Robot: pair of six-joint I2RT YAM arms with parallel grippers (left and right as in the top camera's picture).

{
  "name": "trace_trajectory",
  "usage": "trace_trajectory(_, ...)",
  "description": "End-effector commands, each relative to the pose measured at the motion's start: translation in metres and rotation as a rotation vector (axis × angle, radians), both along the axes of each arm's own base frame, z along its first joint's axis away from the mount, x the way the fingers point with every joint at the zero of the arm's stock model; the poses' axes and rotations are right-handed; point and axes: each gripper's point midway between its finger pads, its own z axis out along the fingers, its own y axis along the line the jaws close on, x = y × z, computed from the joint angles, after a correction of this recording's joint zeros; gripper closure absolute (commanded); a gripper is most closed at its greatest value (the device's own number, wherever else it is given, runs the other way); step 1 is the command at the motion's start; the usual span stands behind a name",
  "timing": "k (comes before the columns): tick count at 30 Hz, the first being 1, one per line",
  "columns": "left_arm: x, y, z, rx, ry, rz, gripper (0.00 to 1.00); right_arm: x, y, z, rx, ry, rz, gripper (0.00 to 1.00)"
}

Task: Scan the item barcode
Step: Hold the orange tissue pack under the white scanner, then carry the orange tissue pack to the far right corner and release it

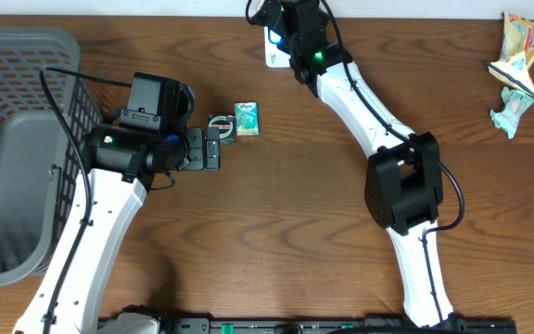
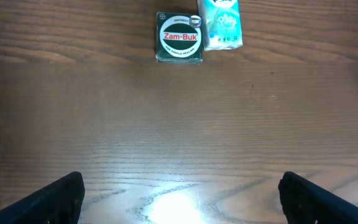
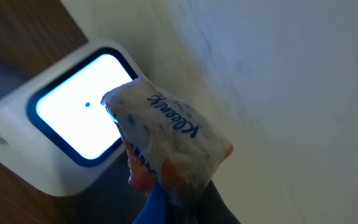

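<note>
**Wooden table: one pincer spread over the wood, one clenched on a pack at the scanner**

Brown wood-grain table (image 1: 276, 241) fills your overhead view, with a pale wall along its far edge. Far to the left, behind the left pincer (image 2: 179, 199), you have a grey mesh basket (image 1: 7, 56). That pincer is released: its two dark fingers (image 2: 55, 199) stand wide apart, with only bare wood between them. Ahead of its tips and apart from them sits a green Zam-Buk box (image 2: 179, 38), label up. A teal tissue pack (image 2: 220, 25) lies just beside it on the right, the two edges meeting or close to it.

Move right and you reach the right pincer (image 3: 179, 205) at the far edge of the table. It is clenched on a Kleenex pack (image 3: 166, 143), gripping the lower end so the pack rises from between the fingers. Just beyond the pack is the white scanner (image 3: 73, 124), its window lit bright. The pack overlaps the window's right corner in your wrist view; you cannot tell whether they touch. No barcode is readable on the face you see.

Well off to the right of that pincer, crumpled packets (image 1: 517, 74) lie near the table's far corner.
</note>
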Motion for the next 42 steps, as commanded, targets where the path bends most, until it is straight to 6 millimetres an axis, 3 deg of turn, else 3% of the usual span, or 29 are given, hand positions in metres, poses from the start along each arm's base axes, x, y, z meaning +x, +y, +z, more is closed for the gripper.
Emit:
trace_trajectory(1,0.002,0.001,0.006,0.003,-0.019,-0.002,0.02,0.008,-0.04,0.023,-0.048,-0.05,-0.112,0.99)
trace_trajectory(4,0.002,0.001,0.006,0.004,-0.02,-0.002,0.03,0.011,-0.085,0.045,-0.07,-0.079,-0.222,0.99)
trace_trajectory(8,0.002,0.001,0.006,0.003,-0.02,-0.002,0.02,0.006,-0.162,0.053,-0.049,-0.058,-0.423,0.99)
trace_trajectory(10,0.002,0.001,0.006,0.003,-0.019,-0.002,0.02,-0.003,-0.212,0.046,0.0,-0.029,-0.57,0.99)
trace_trajectory(11,0.002,0.001,0.006,0.003,-0.02,-0.002,0.02,-0.013,-0.248,0.037,0.025,-0.003,-0.68,0.99)
trace_trajectory(13,0.002,0.001,0.006,0.003,-0.019,-0.002,0.02,-0.03,-0.287,0.021,0.063,0.058,-0.795,0.99)
trace_trajectory(14,0.002,0.001,0.006,0.004,-0.02,-0.002,0.02,-0.046,-0.318,0.006,0.108,0.12,-0.881,0.99)
trace_trajectory(18,0.002,0.001,0.006,0.003,-0.019,-0.002,0.02,-0.075,-0.354,-0.026,0.199,0.299,-0.925,0.99)
trace_trajectory(22,0.002,0.001,0.006,0.003,-0.02,-0.002,0.02,-0.098,-0.391,-0.034,0.242,0.342,-1.031,0.98)
trace_trajectory(23,0.002,0.001,0.006,0.003,-0.019,-0.002,0.02,-0.103,-0.4,-0.035,0.261,0.34,-1.067,0.89)
trace_trajectory(24,0.002,0.001,0.006,0.003,-0.02,-0.002,0.02,-0.107,-0.408,-0.036,0.273,0.34,-1.092,0.73)
trace_trajectory(25,0.002,0.001,0.006,0.003,-0.019,-0.002,0.02,-0.11,-0.413,-0.037,0.284,0.338,-1.113,0.42)
trace_trajectory(26,0.002,0.001,0.006,0.003,-0.019,-0.002,0.02,-0.114,-0.419,-0.037,0.298,0.335,-1.138,0.22)
trace_trajectory(27,0.002,0.001,0.006,0.003,-0.019,-0.002,0.02,-0.117,-0.425,-0.038,0.322,0.328,-1.167,0.15)
trace_trajectory(30,0.002,0.001,0.006,0.003,-0.019,-0.002,0.02,-0.119,-0.421,-0.048,0.444,0.381,-1.147,0.1)
trace_trajectory(33,0.002,0.001,0.006,0.003,-0.019,-0.002,0.02,-0.109,-0.389,-0.058,0.611,0.473,-1.021,0.08)
trace_trajectory(37,0.002,0.001,0.006,0.003,-0.019,-0.002,0.02,-0.091,-0.319,-0.055,0.889,0.608,-0.76,0.16)
trace_trajectory(39,0.002,0.001,0.006,0.003,-0.019,-0.002,0.02,-0.083,-0.263,-0.039,1.073,0.698,-0.535,0.21)
trace_trajectory(42,0.002,0.001,0.006,0.003,-0.019,-0.002,0.02,-0.082,-0.213,-0.021,1.187,0.772,-0.348,0.22)
